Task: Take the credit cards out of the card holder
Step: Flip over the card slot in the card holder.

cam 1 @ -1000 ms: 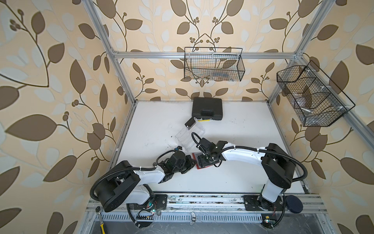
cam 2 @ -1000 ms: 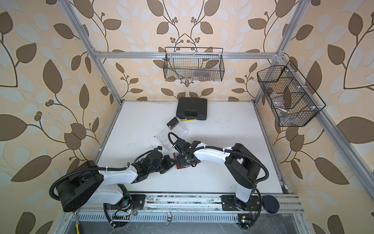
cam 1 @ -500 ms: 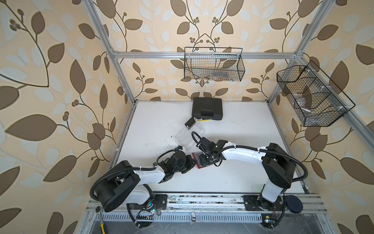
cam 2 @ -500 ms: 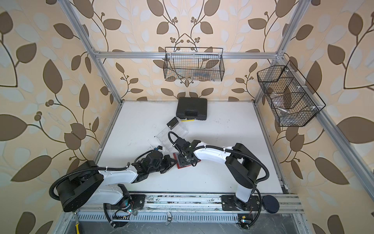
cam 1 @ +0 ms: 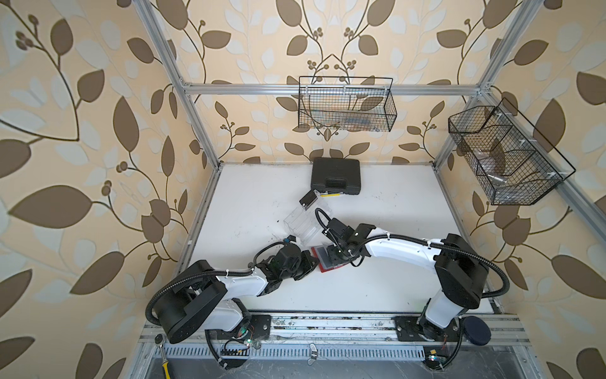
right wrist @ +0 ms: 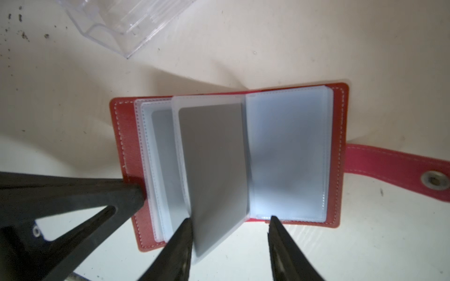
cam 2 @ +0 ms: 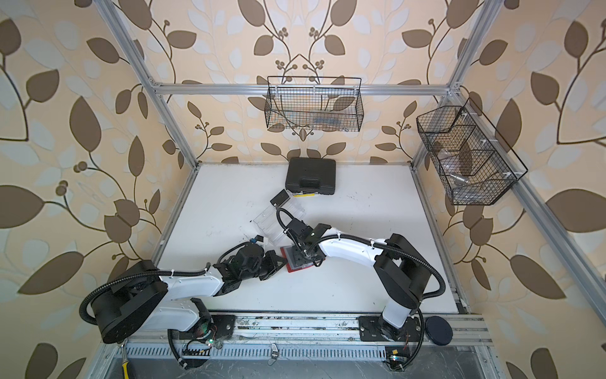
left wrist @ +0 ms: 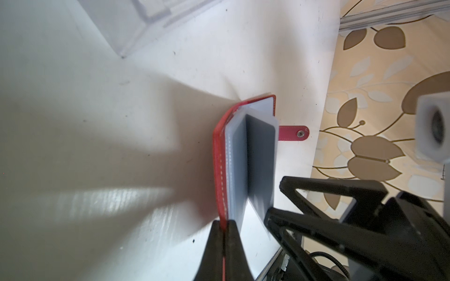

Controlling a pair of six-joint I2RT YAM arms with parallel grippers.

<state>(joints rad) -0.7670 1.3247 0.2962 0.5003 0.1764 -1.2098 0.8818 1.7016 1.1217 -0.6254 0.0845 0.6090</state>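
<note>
Right wrist view showed the right pincer open astride a raised sleeve holding a grey credit card, arms barely moved from a second before, while the left pincer clamped the red card holder lying open on the white counter, detail both top views hid.

Both top views look steeply down from high above the near edge, taking in the whole white tabletop from far off, and are almost alike; the left wrist camera sits close behind the left tool, facing low along the tabletop, so the card holder shows edge-on; the right wrist camera looks almost straight down past the right tool, very near; both wrist views share the card holder and a corner of the clear tray.
</note>
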